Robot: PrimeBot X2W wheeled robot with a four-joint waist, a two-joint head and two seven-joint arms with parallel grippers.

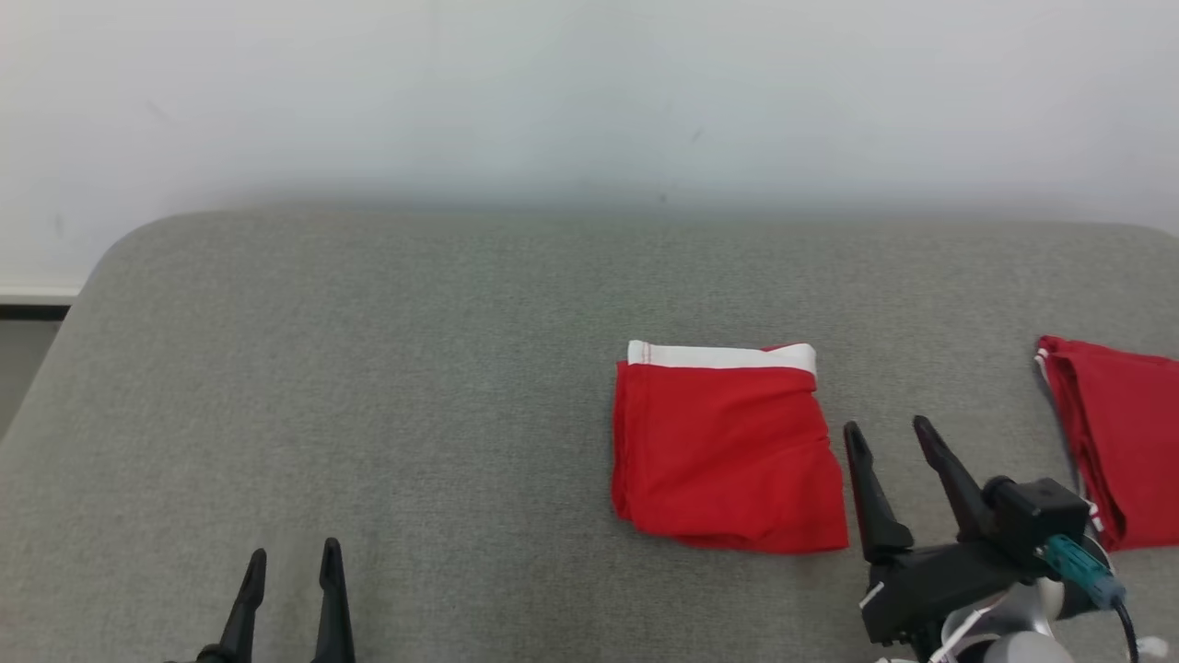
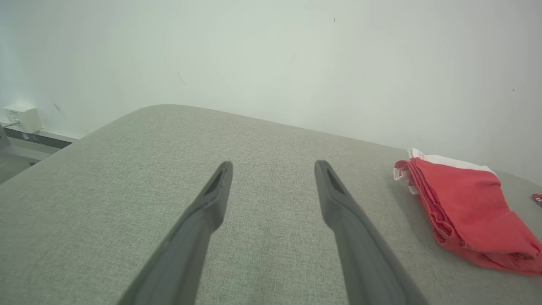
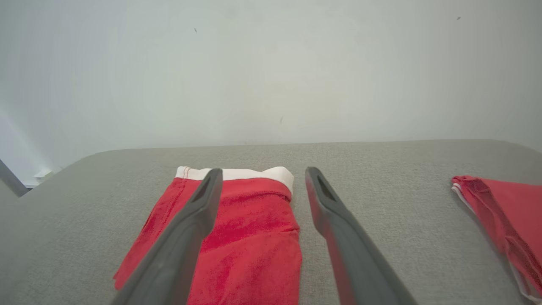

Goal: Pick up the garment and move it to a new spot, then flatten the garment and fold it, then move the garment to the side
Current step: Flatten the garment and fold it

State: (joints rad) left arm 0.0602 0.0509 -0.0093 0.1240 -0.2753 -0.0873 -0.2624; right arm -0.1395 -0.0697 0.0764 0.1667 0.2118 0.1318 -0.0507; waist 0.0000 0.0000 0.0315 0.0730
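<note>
Two red garments lie on one grey counter [image 1: 368, 368]: a folded garment [image 1: 728, 451] with a white band and a second garment [image 1: 1119, 433]. There are two grippers, the left gripper [image 1: 294, 550] and the right gripper [image 1: 886, 425], each with jaws of two dark fingers [image 1: 872, 497].

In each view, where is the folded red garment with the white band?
Head view: garment right of centre, just left of the right gripper.
Left wrist view: garment at the right edge.
Right wrist view: garment low, centre-left, partly behind one finger.
Shared landmark: the table's far edge at the wall.
</note>
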